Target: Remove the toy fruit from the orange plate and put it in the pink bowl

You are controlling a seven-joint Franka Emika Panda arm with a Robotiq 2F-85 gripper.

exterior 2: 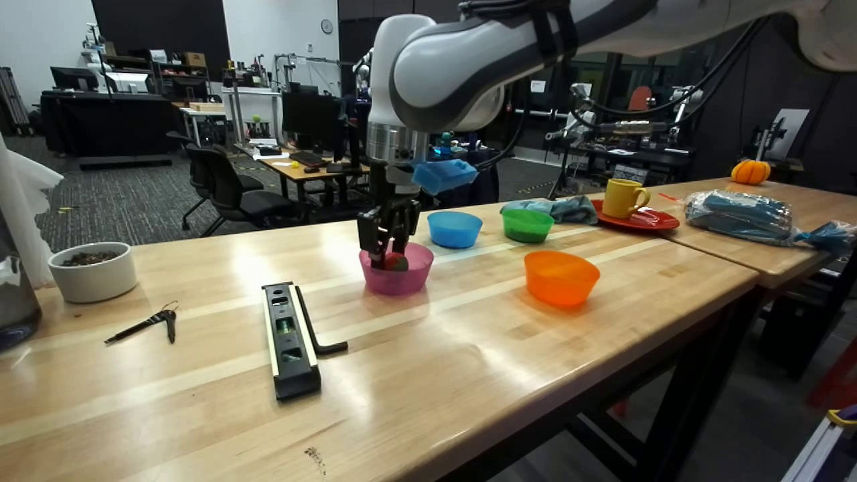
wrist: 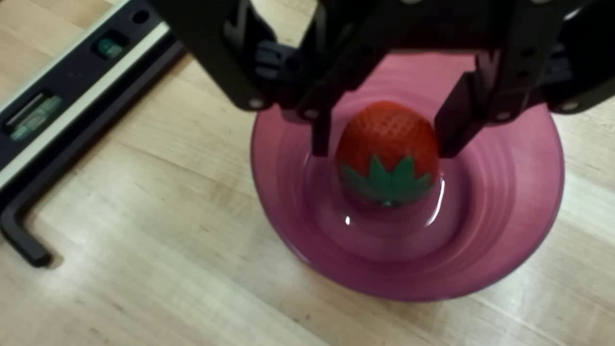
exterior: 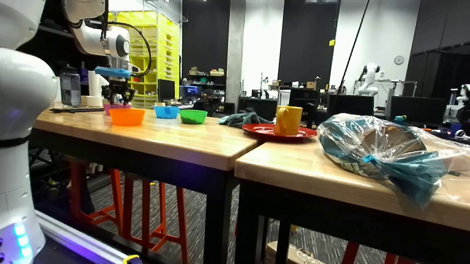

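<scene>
We found the toy strawberry inside the pink bowl, with the gripper pointing down over it. Its fingers were spread, and the strawberry sat between them. In the wrist view we made out a thin gap on the left of the fruit; whether the right finger touched it, we could not tell. In an exterior view we saw the orange bowl on the wooden table, nearer than the pink one and to its right. Farther off, also to the right, stood the blue bowl, then the green bowl right of that. Well to the right we spotted a red plate bearing a yellow mug, with a crumpled cloth near its left edge and a plastic-wrapped package to its right. Left of the pink bowl and nearer, we noted a spirit level with a black hex key just beside it, on its right. Well to the left stood a white dish holding something dark.
</scene>
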